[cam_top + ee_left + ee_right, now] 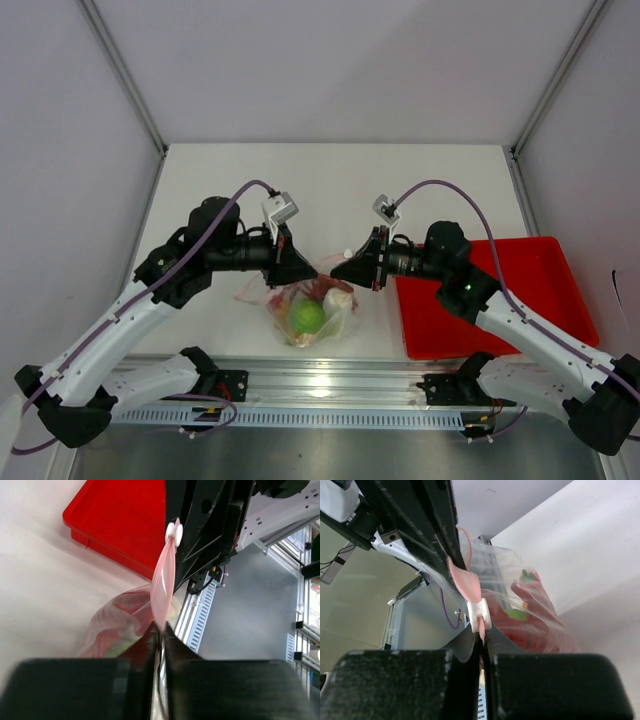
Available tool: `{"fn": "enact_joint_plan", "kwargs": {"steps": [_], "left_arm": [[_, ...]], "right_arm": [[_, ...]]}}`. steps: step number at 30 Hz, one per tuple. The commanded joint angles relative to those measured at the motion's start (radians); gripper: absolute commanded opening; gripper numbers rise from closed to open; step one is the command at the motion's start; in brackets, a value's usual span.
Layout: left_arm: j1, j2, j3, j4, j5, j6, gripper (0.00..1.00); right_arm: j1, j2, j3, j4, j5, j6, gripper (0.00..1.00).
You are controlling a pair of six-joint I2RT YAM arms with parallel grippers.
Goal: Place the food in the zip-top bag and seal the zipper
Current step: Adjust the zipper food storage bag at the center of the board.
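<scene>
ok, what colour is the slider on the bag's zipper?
The slider is white, sitting on the pink-red zipper. It shows best in the right wrist view.

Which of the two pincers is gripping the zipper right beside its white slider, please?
The right pincer: the white slider sits at its tips, whereas the left pincer clamps the zipper a short way from the slider.

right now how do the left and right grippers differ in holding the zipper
The right gripper pinches the zipper right at its white slider; the left gripper pinches the zipper a short way from the slider. The right gripper is nearer the red tray than the left gripper. Both are shut on the zipper.
</scene>
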Motion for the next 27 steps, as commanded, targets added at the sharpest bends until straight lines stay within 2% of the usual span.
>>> {"fn": "enact_joint_plan", "kwargs": {"steps": [1, 2, 3, 5, 7, 9, 11, 14, 27], "left_arm": [[0.0, -0.044, 0.02, 0.061, 0.046, -0.022, 0.19], [0.0, -0.051, 0.017, 0.066, 0.039, -0.021, 0.46], [0.0, -0.073, 0.012, 0.085, 0.034, -0.021, 0.58], [0.0, -0.087, 0.012, 0.108, 0.023, -0.024, 0.76], [0.0, -0.084, 0.035, 0.135, 0.032, -0.033, 0.82], [0.0, -0.055, 0.092, 0.138, 0.066, -0.065, 0.81], [-0.002, 0.008, 0.163, 0.112, 0.085, -0.091, 0.76], [-0.003, 0.072, 0.193, 0.098, 0.086, -0.108, 0.73], [-0.052, 0.154, 0.178, 0.132, 0.051, -0.096, 0.67]], "right_arm": [[0.007, 0.013, -0.002, 0.088, 0.018, 0.031, 0.0], [0.008, 0.019, -0.001, 0.094, 0.0, 0.036, 0.0], [0.008, 0.021, -0.001, 0.097, -0.007, 0.039, 0.0], [0.013, 0.021, 0.004, 0.089, -0.024, 0.029, 0.0], [0.015, 0.019, 0.012, 0.066, -0.042, 0.011, 0.0], [0.015, 0.021, 0.025, 0.053, -0.076, 0.002, 0.0], [0.013, 0.021, 0.038, 0.036, -0.091, -0.009, 0.0], [0.016, 0.024, 0.061, 0.016, -0.116, -0.012, 0.0], [0.028, 0.048, 0.07, 0.028, -0.1, 0.005, 0.0]]}}
